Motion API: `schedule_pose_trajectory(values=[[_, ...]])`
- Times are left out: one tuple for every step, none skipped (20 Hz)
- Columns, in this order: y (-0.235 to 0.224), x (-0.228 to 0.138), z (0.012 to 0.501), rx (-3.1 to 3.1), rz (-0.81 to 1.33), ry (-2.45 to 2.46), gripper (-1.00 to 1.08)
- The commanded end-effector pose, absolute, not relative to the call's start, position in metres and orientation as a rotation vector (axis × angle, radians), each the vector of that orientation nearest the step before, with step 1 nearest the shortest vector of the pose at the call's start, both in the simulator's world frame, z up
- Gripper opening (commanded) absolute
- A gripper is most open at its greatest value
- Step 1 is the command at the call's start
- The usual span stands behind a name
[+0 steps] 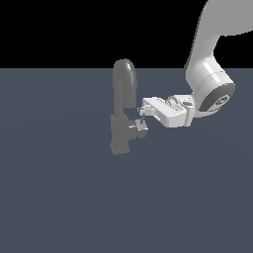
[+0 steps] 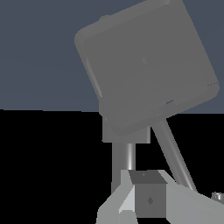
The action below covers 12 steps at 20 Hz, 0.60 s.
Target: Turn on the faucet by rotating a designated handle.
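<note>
While the faucet [image 1: 123, 106] stands upright, the gripper [image 1: 142, 117] sits at the handle [image 1: 138, 128], jaws' spacing impossible to tell.

Ground: you see a flat, matte slate-blue floor [image 1: 59, 197] filling the lower exterior view.
Backdrop: you see plain black [image 1: 74, 29] above the floor's straight far edge.
</note>
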<state>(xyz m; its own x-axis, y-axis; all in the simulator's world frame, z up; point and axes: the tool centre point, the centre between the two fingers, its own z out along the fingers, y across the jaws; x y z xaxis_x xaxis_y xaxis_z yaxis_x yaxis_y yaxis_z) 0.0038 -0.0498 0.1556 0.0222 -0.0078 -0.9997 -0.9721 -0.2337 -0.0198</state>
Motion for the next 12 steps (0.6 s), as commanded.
schedule_pose_trajectory(values=[[-0.053, -0.010, 0.146, -1.388, 1.378, 1.087, -1.00], [-0.054, -0.014, 0.144, -1.387, 1.380, 1.088, -1.00], [-0.055, -0.017, 0.142, -1.387, 1.381, 1.088, -1.00], [-0.056, -0.021, 0.140, -1.386, 1.382, 1.088, -1.00], [-0.057, -0.024, 0.138, -1.386, 1.382, 1.088, -1.00], [-0.058, -0.028, 0.136, -1.385, 1.384, 1.088, -1.00], [-0.059, -0.032, 0.134, -1.385, 1.385, 1.088, -1.00], [-0.060, -0.036, 0.132, -1.384, 1.386, 1.088, -1.00], [-0.061, -0.039, 0.130, -1.384, 1.387, 1.089, -1.00], [-0.062, -0.043, 0.129, -1.384, 1.388, 1.089, -1.00], [-0.062, -0.043, 0.129, -1.384, 1.388, 1.089, -1.00], [-0.058, -0.030, 0.143, -1.405, 1.359, 1.069, -1.00]])
